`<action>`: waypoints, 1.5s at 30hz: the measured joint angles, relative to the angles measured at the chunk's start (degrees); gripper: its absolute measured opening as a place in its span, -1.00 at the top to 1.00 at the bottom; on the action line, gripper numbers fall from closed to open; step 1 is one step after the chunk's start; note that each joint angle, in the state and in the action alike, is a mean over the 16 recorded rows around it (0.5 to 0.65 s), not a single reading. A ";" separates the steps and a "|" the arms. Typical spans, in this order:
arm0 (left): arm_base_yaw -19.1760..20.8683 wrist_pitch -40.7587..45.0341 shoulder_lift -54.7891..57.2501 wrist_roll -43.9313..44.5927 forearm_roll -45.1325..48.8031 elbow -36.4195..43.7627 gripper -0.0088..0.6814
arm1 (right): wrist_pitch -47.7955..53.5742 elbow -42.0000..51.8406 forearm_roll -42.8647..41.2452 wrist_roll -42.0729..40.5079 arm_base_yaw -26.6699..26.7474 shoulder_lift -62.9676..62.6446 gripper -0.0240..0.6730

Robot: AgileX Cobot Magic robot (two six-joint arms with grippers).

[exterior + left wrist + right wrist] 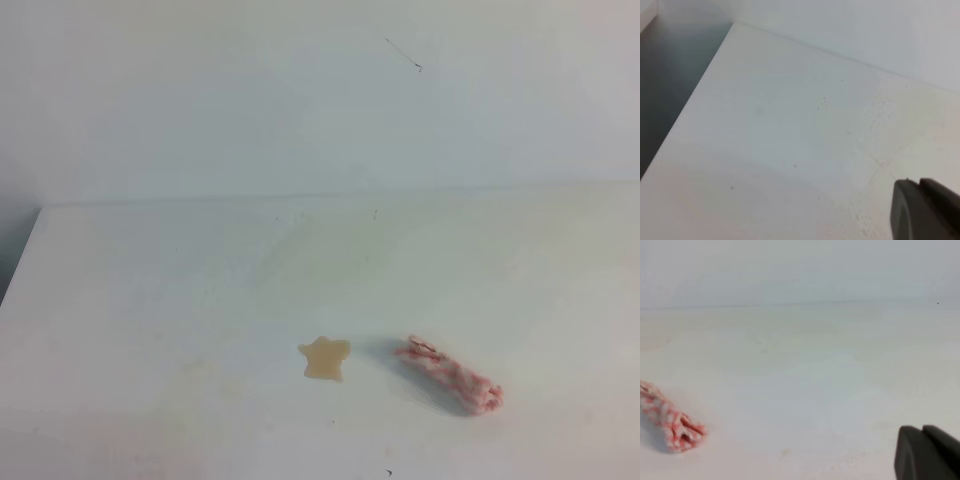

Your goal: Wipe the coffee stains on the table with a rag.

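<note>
Rag (pixel 449 375) is laid near the table's (pixel 150 300) front edge, just beside coffee stains (pixel 324 359); gripper states cannot be told.

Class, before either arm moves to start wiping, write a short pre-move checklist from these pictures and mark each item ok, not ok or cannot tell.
1. Small rolled pink-and-white fuzzy rag lies free on the large white tabletop: ok.
2. Pale tan star-shaped coffee stain visible, unwiped: ok.
3. Rag apart from stain, to its right: ok.
4. Rag held by a gripper: not ok.
5. Right gripper open: cannot tell, only a dark edge shows.
6. Left gripper open: cannot tell.
</note>
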 joint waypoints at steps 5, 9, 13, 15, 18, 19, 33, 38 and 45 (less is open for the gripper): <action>0.00 0.00 0.00 0.00 0.00 0.00 0.97 | -0.39 0.00 0.00 -0.07 0.01 -0.28 0.94; 0.00 0.00 0.00 0.00 0.00 0.00 0.97 | -0.88 0.00 0.14 -0.11 0.02 -0.57 0.94; 0.00 0.00 0.00 0.00 0.00 0.00 0.97 | -2.38 0.00 0.63 -0.13 0.03 -0.76 0.94; 0.00 0.00 0.00 0.00 0.00 0.00 0.97 | -3.86 0.00 0.89 -0.15 0.03 -0.76 0.94; 0.00 0.00 0.00 0.00 0.00 0.00 0.97 | -7.11 0.00 1.40 -0.10 0.03 -0.85 0.94; 0.00 0.00 0.00 0.00 0.00 0.00 0.97 | -8.44 0.00 1.65 -0.09 0.03 -0.85 0.94; 0.00 0.00 0.00 0.00 0.00 0.00 0.97 | -36.98 -0.36 3.92 0.04 0.03 -0.76 0.94; 0.00 0.00 0.00 0.00 0.00 0.00 0.97 | -44.99 -1.91 3.93 0.02 0.03 -0.67 0.94; 0.00 0.00 0.00 0.00 0.00 0.00 0.97 | -46.90 -7.31 3.91 -0.05 0.03 1.05 0.94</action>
